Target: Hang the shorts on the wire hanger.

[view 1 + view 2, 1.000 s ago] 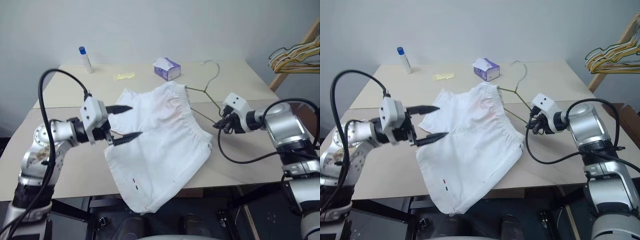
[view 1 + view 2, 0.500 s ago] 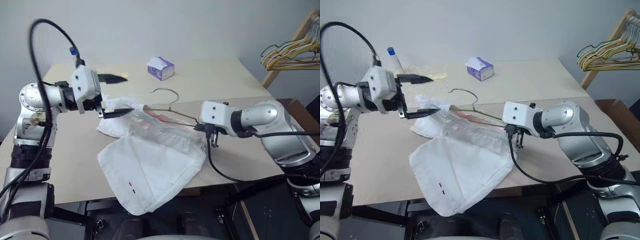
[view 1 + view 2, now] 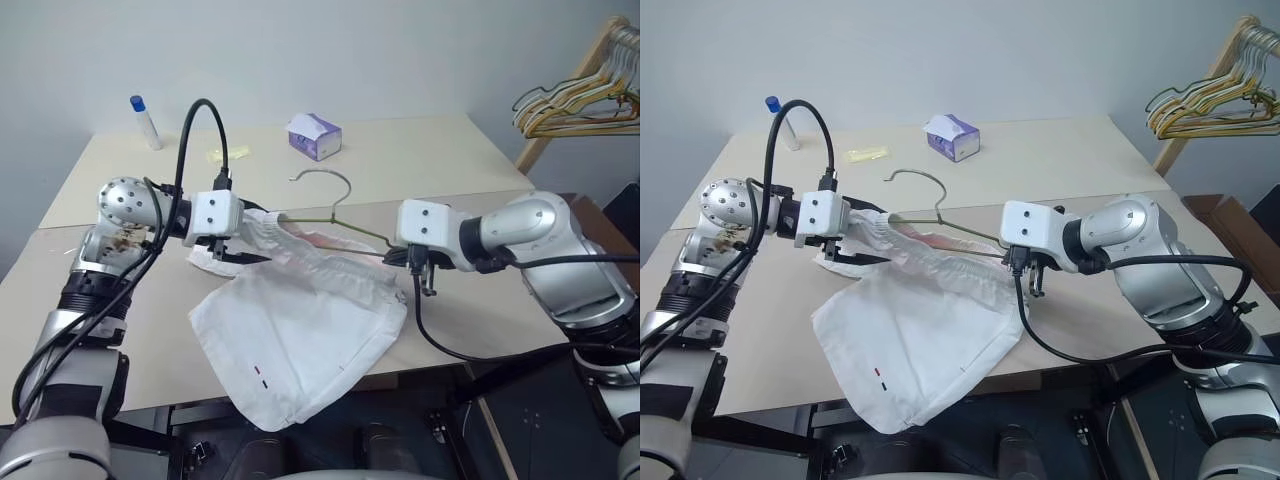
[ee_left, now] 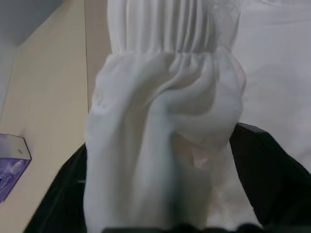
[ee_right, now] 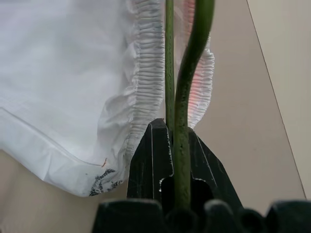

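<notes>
The white shorts [image 3: 300, 330] lie crumpled on the table [image 3: 440, 160], one leg drooping over the front edge. My left gripper [image 3: 250, 240] is at the left end of the gathered waistband [image 4: 160, 97], which bunches between its two black fingers [image 4: 265, 184]; it is still open around that fabric. The thin grey-green wire hanger [image 3: 330, 195] lies over the waistband with its hook up and toward the far side. One arm runs to my right gripper [image 3: 418, 262], which is shut on the wire [image 5: 181, 97]. The other arm disappears into the fabric near my left gripper.
A purple tissue box [image 3: 314, 135], a yellow scrap [image 3: 228, 155] and a white bottle with a blue cap [image 3: 143, 120] stand at the back of the table. A bunch of yellowish and pale hangers [image 3: 570, 100] hangs on a wooden rack at the far right.
My right gripper carried the hanger left over the shorts, bunching the waistband. My left gripper dropped onto the waistband's left end and is still open around it. The view has also shifted.
</notes>
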You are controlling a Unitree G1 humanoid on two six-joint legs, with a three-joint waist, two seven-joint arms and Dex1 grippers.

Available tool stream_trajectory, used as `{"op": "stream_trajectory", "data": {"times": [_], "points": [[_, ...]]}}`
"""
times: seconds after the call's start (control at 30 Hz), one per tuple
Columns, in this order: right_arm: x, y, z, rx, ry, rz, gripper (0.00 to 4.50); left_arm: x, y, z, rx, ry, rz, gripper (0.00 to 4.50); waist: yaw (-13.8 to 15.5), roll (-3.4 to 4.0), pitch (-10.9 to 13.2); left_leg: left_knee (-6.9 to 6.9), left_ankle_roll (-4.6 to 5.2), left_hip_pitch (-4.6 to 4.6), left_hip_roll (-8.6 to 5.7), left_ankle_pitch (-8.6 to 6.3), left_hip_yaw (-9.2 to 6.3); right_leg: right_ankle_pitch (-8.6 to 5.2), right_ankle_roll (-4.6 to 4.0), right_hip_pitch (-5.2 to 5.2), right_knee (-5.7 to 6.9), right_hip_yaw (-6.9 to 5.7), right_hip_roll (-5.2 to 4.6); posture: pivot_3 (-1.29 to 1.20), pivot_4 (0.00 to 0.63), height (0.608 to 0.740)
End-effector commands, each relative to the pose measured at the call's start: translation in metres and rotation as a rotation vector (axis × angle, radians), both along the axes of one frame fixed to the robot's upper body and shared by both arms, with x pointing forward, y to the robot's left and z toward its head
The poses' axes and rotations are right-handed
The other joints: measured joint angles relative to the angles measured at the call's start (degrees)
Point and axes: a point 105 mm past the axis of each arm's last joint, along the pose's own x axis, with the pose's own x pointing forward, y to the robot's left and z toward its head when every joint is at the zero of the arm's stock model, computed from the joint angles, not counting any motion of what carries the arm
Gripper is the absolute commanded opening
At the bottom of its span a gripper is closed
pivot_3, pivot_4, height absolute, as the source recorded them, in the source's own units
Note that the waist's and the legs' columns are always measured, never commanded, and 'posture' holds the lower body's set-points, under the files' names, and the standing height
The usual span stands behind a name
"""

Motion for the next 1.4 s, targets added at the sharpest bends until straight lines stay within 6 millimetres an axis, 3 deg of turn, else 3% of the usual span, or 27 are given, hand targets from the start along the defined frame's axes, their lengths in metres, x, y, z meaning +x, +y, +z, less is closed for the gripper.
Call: {"op": "stream_trajectory", "data": {"times": [0.03,0.27,0.4,0.57,0.73,0.87,0.97,1.1,1.2,1.4], "points": [[-0.002,0.004,0.019,0.029,-0.019,0.024,0.0,0.002,-0.003,0.012,-0.005,-0.053,-0.019,2.29,-0.1,0.0,0.0,0.0,0.0,0.0,0.0,0.0,0.0,0.0,0.0,0.0,0.0,0.0,0.0,0.01,0.0,0.74],[-0.001,0.005,0.029,0.072,0.0,0.014,0.0,0.0,-0.001,0.012,-0.026,-0.034,-0.03,0.01,-0.34,0.0,0.0,0.02,0.01,0.01,0.01,-0.01,-0.02,0.0,0.0,-0.01,0.05,0.0,0.0,0.01,0.0,0.74],[-0.001,0.005,0.035,0.1,-0.028,0.042,0.0,-0.002,-0.002,0.013,-0.04,-0.017,-0.032,0.01,-0.34,0.0,0.0,0.04,0.01,0.0,0.01,-0.01,-0.03,0.0,0.0,-0.01,0.06,0.0,-0.01,0.02,0.0,0.74],[0.003,-0.008,0.037,0.118,-0.052,-0.011,1.52,-0.004,0.0,0.014,-0.064,-0.001,-0.008,0.0,-0.29,0.0,-0.01,0.04,0.01,0.0,0.02,-0.01,-0.04,0.0,0.0,0.0,0.05,0.0,0.0,0.02,0.0,0.74],[0.017,-0.056,0.058,0.232,-0.136,-0.233,3.24,-0.011,0.011,0.01,-0.107,0.043,0.053,0.0,-0.28,-0.01,-0.01,0.05,0.02,0.0,0.0,-0.01,-0.03,0.0,0.01,0.0,0.06,0.01,-0.03,0.04,0.0,0.74],[0.016,-0.09,0.063,0.369,-0.162,-0.377,4.49,-0.016,0.013,0.008,-0.148,0.061,0.103,0.0,0.35,-0.03,-0.02,0.02,0.02,0.01,0.02,-0.01,-0.07,0.0,0.0,0.01,0.06,0.0,-0.01,0.08,0.0,0.74],[0.004,-0.102,0.053,0.465,-0.134,-0.394,4.49,-0.018,0.013,0.007,-0.186,0.072,0.138,0.0,1.12,-0.09,-0.07,0.02,0.02,0.04,0.02,-0.01,-0.07,0.0,0.0,0.04,0.07,0.01,-0.01,0.08,0.002,0.74],[-0.01,-0.094,0.021,0.538,-0.054,-0.375,4.49,-0.021,0.012,0.007,-0.211,0.082,0.161,0.0,1.55,-0.12,-0.11,0.02,0.4,0.12,0.04,-0.23,-0.11,0.01,0.0,0.1,0.11,0.01,0.02,0.09,0.012,0.74],[-0.011,-0.08,-0.004,0.572,-0.01,-0.404,4.49,-0.021,0.01,0.007,-0.225,0.072,0.174,0.0,1.51,-0.12,-0.11,0.03,0.4,0.19,0.04,-0.23,-0.11,0.02,-0.02,0.11,0.19,0.08,0.02,0.09,0.017,0.74],[-0.016,-0.033,-0.039,0.603,0.061,-0.389,4.49,-0.023,0.003,0.007,-0.255,0.082,0.174,0.0,1.4,-0.12,-0.11,0.0,0.41,0.57,0.01,-0.24,-0.23,-0.02,-0.04,0.19,0.53,0.31,0.02,0.1,0.029,0.74]]}}
